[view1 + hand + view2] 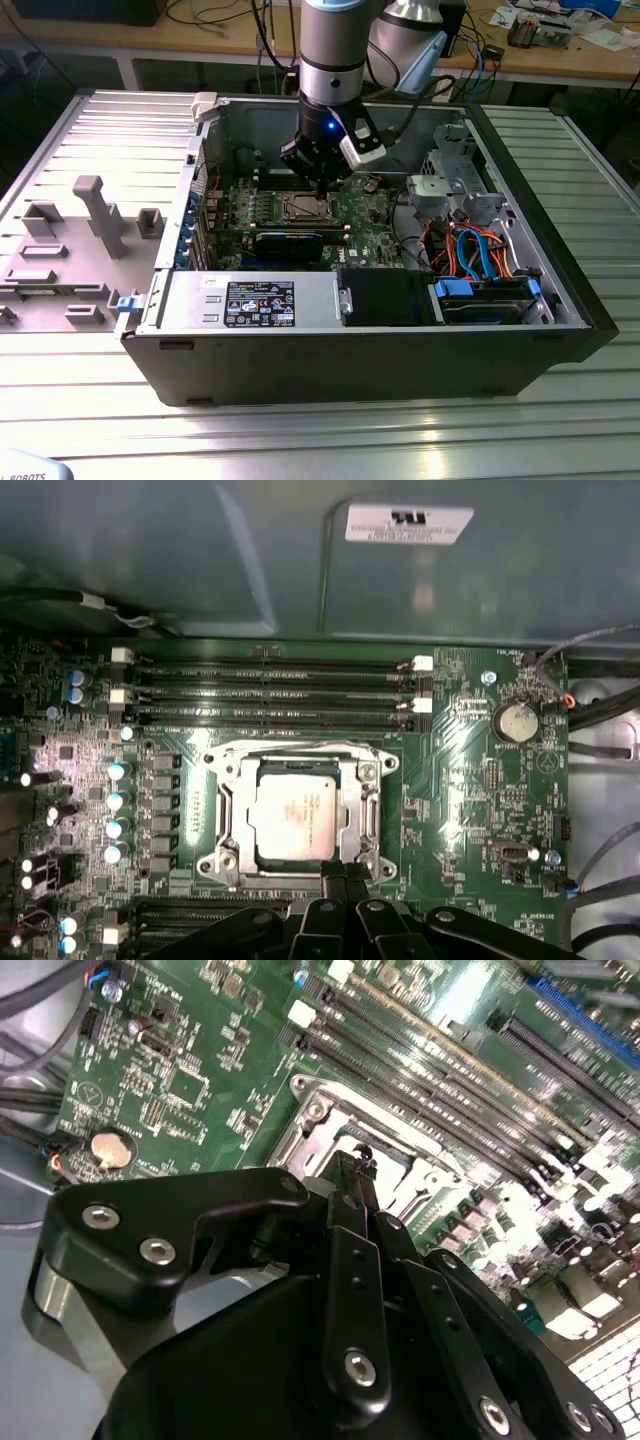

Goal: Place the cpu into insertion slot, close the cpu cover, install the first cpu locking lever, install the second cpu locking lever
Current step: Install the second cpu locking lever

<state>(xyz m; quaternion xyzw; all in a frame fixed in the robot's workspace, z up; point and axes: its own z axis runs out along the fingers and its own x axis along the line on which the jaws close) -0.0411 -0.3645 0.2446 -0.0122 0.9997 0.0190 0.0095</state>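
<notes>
On the slatted metal table [90,400], an open computer case [370,350] is seen lying on its side, with the green motherboard [470,770] exposed inside. Above the board, the gripper [345,872] is held low at the edge of the insertion slot [215,865], its fingers [355,1260] drawn together with nothing held. The cpu cover [232,815] is seen lying closed around the cpu [293,820], which is seated in the slot.
</notes>
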